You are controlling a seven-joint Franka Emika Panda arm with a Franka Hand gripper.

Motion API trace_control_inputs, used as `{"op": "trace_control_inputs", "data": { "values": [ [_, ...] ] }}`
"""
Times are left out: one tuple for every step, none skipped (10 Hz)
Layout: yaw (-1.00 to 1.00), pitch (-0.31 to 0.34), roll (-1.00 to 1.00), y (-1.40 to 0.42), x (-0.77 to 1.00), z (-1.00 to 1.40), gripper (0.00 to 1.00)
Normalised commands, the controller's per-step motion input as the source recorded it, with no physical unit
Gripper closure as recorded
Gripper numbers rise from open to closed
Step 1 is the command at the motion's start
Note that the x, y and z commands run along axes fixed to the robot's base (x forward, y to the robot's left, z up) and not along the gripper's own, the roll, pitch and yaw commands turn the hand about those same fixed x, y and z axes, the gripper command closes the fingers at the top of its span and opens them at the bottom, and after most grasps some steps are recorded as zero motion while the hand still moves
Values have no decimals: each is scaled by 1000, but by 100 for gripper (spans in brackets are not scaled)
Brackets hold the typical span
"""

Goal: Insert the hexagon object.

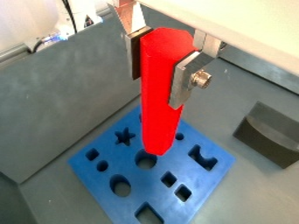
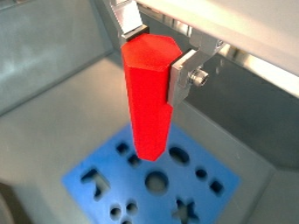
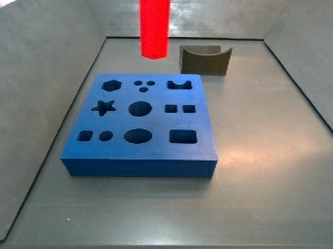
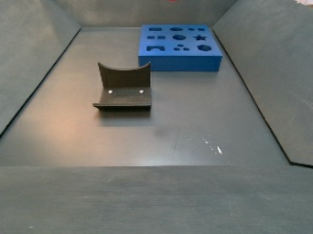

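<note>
My gripper is shut on the top of the hexagon object, a long bright red bar that hangs upright between the silver fingers. Both wrist views show the grip and the bar. The bar's lower end hangs in the air above the blue block with shaped holes, clear of its top. In a side view the bar comes down from the top edge above the block's far part, and the gripper is out of that view. Another side view shows only the block.
A dark grey-brown curved block stands on the grey floor beyond the blue block, and also shows in a wrist view and a side view. Grey walls enclose the floor.
</note>
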Motion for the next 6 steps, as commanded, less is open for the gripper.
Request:
{"op": "trace_control_inputs", "data": {
  "values": [
    [0,-67,-4,860,-906,-1000,100],
    [0,-93,-14,886,-880,-1000,100],
    [0,-99,-21,903,-857,-997,100],
    [0,-103,-116,886,-843,-923,100],
    [0,-314,-220,483,-760,-466,100],
    [0,-429,-266,291,-637,-211,100]
  ]
}}
